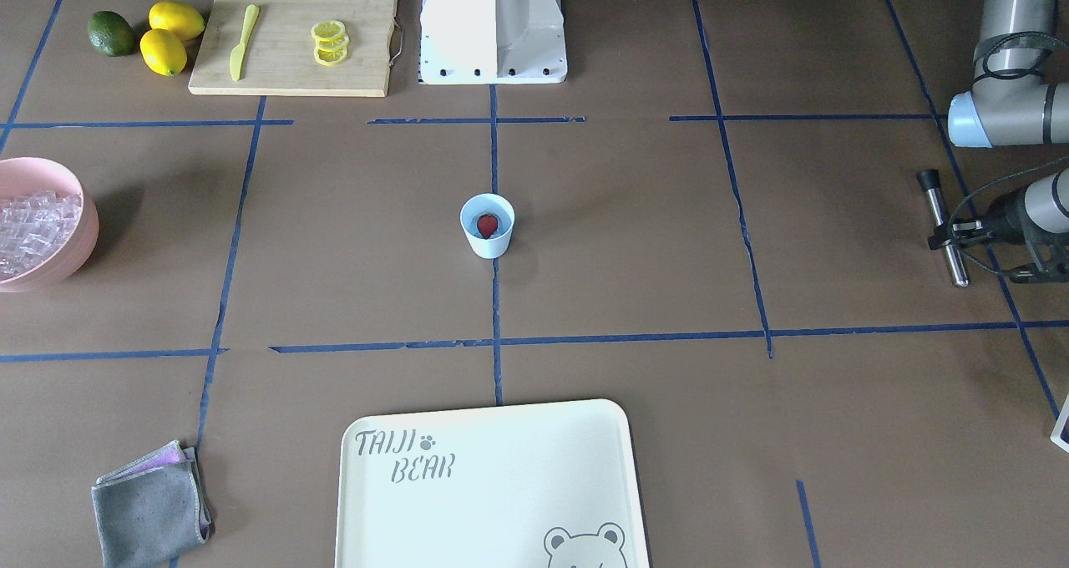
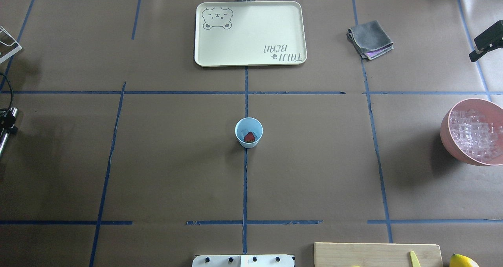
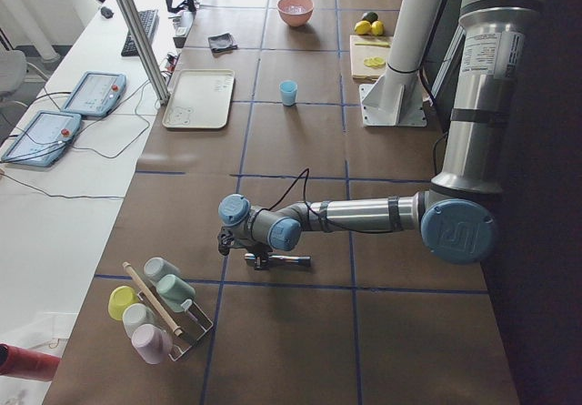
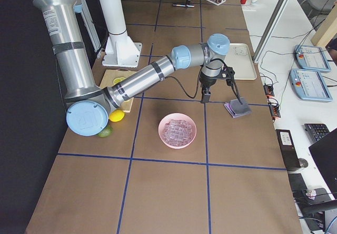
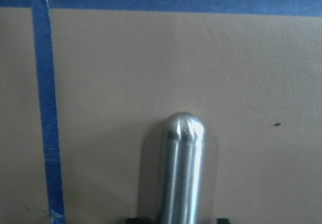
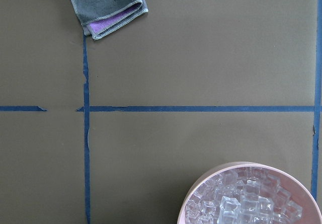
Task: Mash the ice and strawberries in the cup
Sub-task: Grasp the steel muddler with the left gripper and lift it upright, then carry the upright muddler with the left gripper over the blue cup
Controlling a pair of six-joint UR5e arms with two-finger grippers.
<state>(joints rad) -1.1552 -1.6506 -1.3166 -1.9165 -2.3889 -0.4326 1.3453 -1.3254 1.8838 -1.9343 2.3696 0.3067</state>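
Note:
The light-blue cup (image 1: 488, 248) stands upright at the table's centre, also in the overhead view (image 2: 243, 125). One red strawberry (image 1: 488, 225) lies inside it (image 2: 249, 137). The ice (image 1: 33, 230) fills a pink bowl (image 2: 446, 131) and shows in the right wrist view (image 6: 246, 199). My left gripper (image 1: 944, 236) is far from the cup, low over the table, closing on a metal masher (image 5: 183, 173). My right gripper (image 4: 220, 94) hangs open and empty between the bowl and a cloth; one of its fingers (image 2: 485, 43) shows in the overhead view.
A white bear tray (image 1: 501, 484) and a folded grey cloth (image 1: 150, 509) lie on the operators' side. By the robot base (image 1: 493, 25) are a cutting board (image 1: 284, 71) with lemon slices (image 1: 330, 43) and a knife, two lemons and an avocado (image 1: 111, 33). A cup rack (image 3: 155, 309) stands beyond the left gripper.

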